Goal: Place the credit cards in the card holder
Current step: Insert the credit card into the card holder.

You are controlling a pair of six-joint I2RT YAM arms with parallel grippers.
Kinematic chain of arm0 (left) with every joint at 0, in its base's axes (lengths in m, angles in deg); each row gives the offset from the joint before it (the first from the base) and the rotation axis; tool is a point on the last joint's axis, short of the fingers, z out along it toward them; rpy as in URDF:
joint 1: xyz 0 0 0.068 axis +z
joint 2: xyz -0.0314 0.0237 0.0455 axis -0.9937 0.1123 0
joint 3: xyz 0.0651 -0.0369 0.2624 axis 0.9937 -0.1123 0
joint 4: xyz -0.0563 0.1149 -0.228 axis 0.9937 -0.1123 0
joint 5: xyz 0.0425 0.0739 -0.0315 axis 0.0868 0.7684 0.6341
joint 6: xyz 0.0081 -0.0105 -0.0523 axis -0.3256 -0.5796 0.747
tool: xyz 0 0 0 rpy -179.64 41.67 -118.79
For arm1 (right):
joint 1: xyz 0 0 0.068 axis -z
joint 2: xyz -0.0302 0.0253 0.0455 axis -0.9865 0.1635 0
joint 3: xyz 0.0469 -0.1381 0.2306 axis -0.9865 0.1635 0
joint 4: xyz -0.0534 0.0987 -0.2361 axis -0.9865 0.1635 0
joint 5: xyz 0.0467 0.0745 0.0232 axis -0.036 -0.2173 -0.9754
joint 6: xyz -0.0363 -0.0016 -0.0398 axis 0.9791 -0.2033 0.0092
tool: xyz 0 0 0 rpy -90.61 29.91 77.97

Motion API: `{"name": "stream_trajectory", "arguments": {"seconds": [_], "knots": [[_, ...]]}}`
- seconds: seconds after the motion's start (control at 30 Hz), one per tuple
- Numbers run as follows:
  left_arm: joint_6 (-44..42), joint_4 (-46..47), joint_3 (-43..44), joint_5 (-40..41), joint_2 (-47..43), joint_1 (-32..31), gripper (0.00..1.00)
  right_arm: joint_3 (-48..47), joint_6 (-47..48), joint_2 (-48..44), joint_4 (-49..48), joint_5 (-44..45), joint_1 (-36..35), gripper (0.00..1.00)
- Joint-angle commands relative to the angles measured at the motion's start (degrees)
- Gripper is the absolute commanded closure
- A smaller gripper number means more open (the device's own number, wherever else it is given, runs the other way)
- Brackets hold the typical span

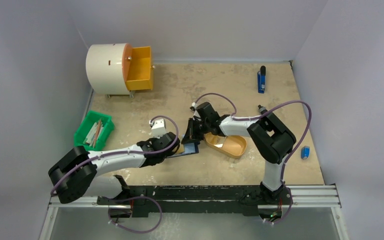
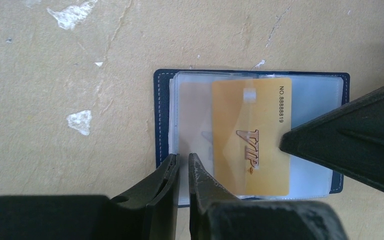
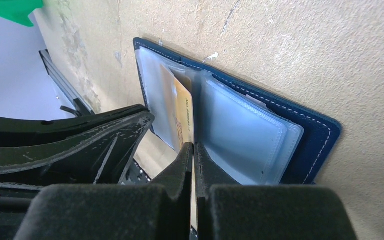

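Gold lettering reading VIP runs sideways along the credit card (image 2: 250, 135), whose long axis runs from the near edge of the left wrist view to the far one, with a printed number down its right long edge. We see the card over the clear sleeves of the card holder (image 2: 162, 115); whether any part sits under plastic we cannot tell. The holder lies open on the tan table (image 2: 55, 150), its long axis crosswise to the card.

The right gripper (image 3: 193, 150) has its jaws clamped on the card's edge. The left gripper (image 2: 182, 165) shows a thin slit between its jaws at the sleeves' near edge; we cannot tell if it pinches one.

An orange tray (image 1: 227, 145) sits just beside the holder.
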Motion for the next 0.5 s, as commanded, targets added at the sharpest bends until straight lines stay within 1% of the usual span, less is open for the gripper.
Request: {"name": "stream_trajectory", "arguments": {"seconds": [0.0,0.13,0.27,0.4,0.47], "knots": [[1.3,-3.1,1.1,2.5,-5.2,0.1,0.87,-2.3,1.5,0.4,2.4,0.9,-0.3,1.00],[1.4,-5.6,0.9,4.8,-8.9,0.1,0.82,-2.6,1.7,0.5,2.9,1.4,-0.3,1.00],[1.5,-5.9,0.2,5.6,-7.9,0.2,0.81,-3.0,1.7,0.8,3.3,1.5,-0.3,1.00],[2.1,-4.7,-0.4,5.4,-3.8,0.3,0.84,-3.4,1.9,1.2,3.7,1.5,-0.5,1.00],[2.5,-4.8,0.1,5.6,-1.5,0.3,0.89,-3.7,2.1,1.4,4.0,1.5,-0.6,1.00]]}}
